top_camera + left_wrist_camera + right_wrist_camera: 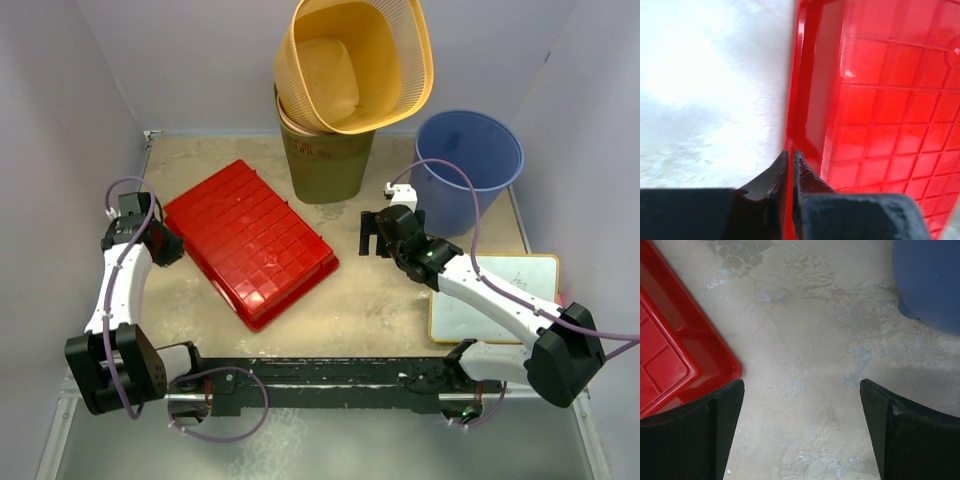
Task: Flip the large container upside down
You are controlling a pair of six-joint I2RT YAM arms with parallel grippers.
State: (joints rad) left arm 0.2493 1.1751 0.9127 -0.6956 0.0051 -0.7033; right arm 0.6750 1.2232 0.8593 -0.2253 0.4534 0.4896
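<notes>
- Top view: the red container lies flat on the bench at 9 o'clock of centre, gridded face up; the left jaws sit at its 9 o'clock edge; the right jaws hang over bare bench at its 3 o'clock, apart from it; a blue bucket stands at 2 o'clock.
- Left wrist view: the left jaws are pinched nearly together on nothing, next to the container's side wall.
- Right wrist view: the right jaws are spread wide, holding nothing; the container's corner shows at 9 o'clock, the bucket at 1 o'clock.
</notes>
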